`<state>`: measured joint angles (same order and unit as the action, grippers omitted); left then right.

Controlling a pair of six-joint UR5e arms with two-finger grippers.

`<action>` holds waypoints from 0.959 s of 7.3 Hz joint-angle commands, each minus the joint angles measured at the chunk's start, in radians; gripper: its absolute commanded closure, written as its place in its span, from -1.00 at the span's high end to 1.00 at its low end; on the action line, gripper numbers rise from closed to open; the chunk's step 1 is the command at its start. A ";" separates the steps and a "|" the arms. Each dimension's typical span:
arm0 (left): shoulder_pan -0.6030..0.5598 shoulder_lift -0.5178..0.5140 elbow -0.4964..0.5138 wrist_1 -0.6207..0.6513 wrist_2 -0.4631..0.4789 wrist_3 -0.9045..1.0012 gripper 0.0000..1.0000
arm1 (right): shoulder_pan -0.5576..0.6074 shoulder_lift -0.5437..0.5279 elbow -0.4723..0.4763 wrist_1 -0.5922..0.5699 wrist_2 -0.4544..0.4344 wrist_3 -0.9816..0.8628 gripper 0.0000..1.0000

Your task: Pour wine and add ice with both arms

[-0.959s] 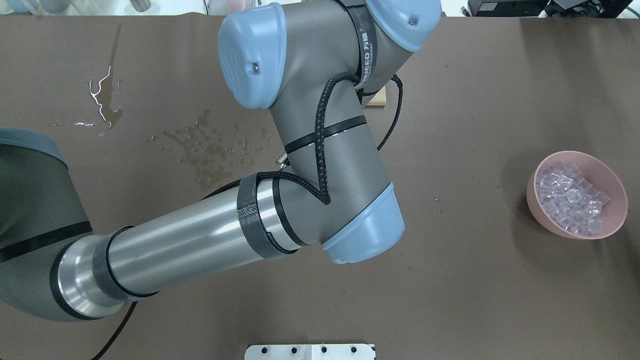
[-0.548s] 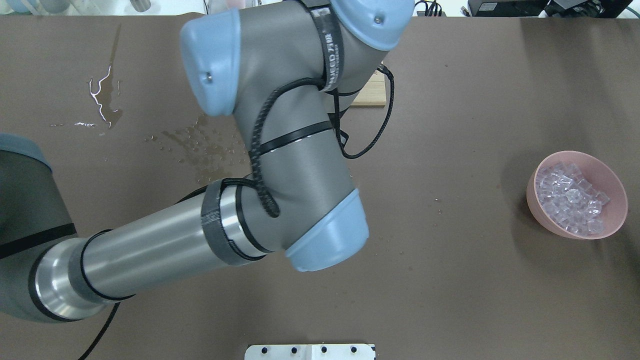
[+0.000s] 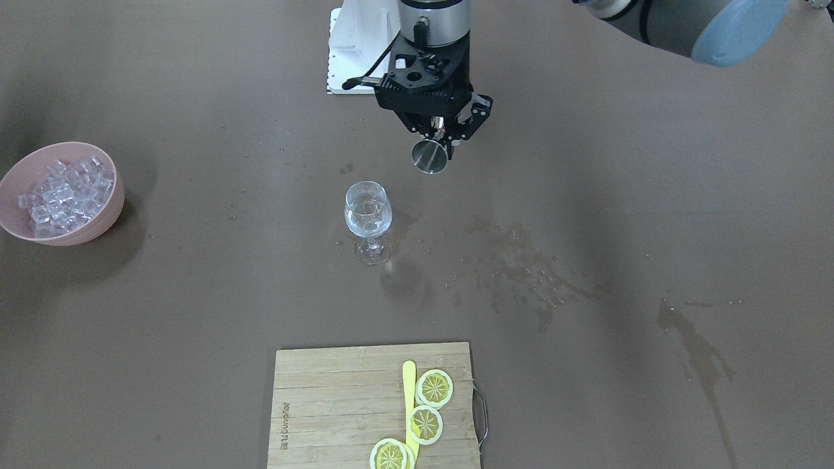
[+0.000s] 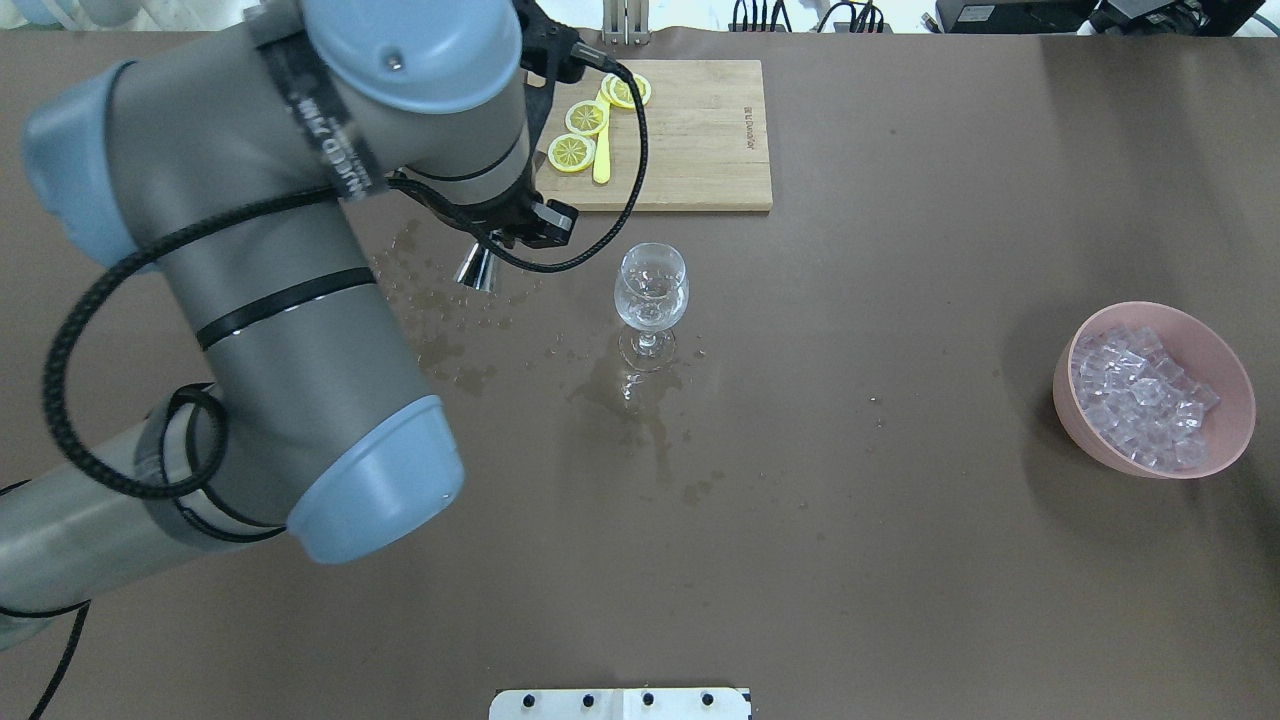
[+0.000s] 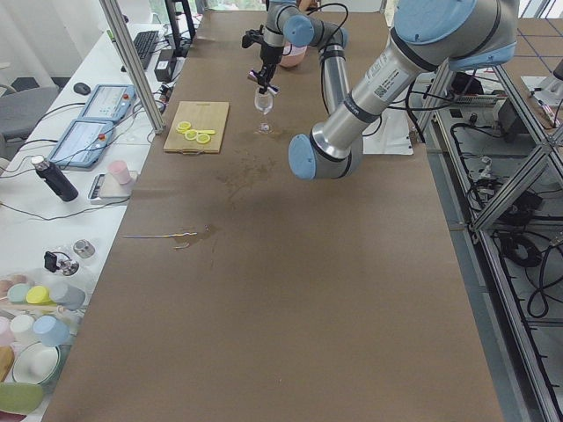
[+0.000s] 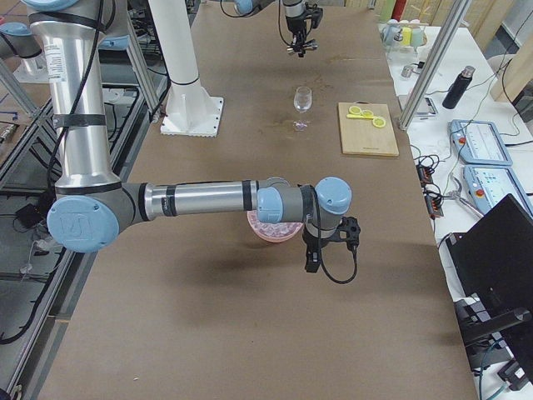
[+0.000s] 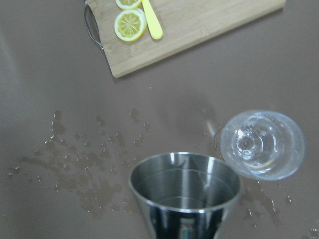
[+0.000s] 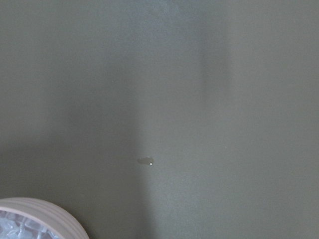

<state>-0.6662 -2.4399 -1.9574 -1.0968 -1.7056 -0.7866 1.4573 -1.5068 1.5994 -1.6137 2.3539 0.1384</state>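
My left gripper (image 3: 438,133) is shut on a steel cup (image 3: 430,156), held above the table a little to the left of the wine glass (image 4: 650,290) in the overhead view. The left wrist view shows the cup's open mouth (image 7: 184,181) beside the glass (image 7: 262,144). No stream of wine shows. The glass (image 3: 368,212) stands upright and seems to hold a little clear liquid. The ice (image 4: 1140,395) fills a pink bowl (image 4: 1225,420) at the right. My right gripper (image 6: 311,262) hangs just past the bowl; it is open.
A wooden cutting board (image 4: 690,150) with lemon slices (image 4: 572,152) and a yellow stick lies behind the glass. Wet stains (image 4: 440,300) spread left of the glass and a puddle (image 4: 620,385) lies at its foot. The white pedestal base (image 4: 620,703) is at the near edge.
My left arm has swung to the left in the overhead view, uncovering the wine glass and the cutting board. The steel cup has come away to the glass's left.
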 commanded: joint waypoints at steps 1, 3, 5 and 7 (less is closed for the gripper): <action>-0.023 0.154 -0.087 -0.169 0.133 -0.057 -1.00 | 0.000 0.004 0.002 0.000 -0.001 0.000 1.00; -0.021 0.354 -0.120 -0.393 0.258 -0.173 -1.00 | 0.000 0.004 0.010 0.000 -0.001 0.001 1.00; -0.018 0.570 -0.121 -0.686 0.387 -0.281 -1.00 | 0.000 0.004 0.017 0.000 0.001 0.003 1.00; 0.051 0.750 -0.106 -0.896 0.563 -0.402 -1.00 | 0.000 0.004 0.022 0.000 -0.001 0.007 1.00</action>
<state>-0.6617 -1.8066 -2.0713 -1.8554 -1.2523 -1.1177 1.4573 -1.5033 1.6188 -1.6138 2.3536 0.1433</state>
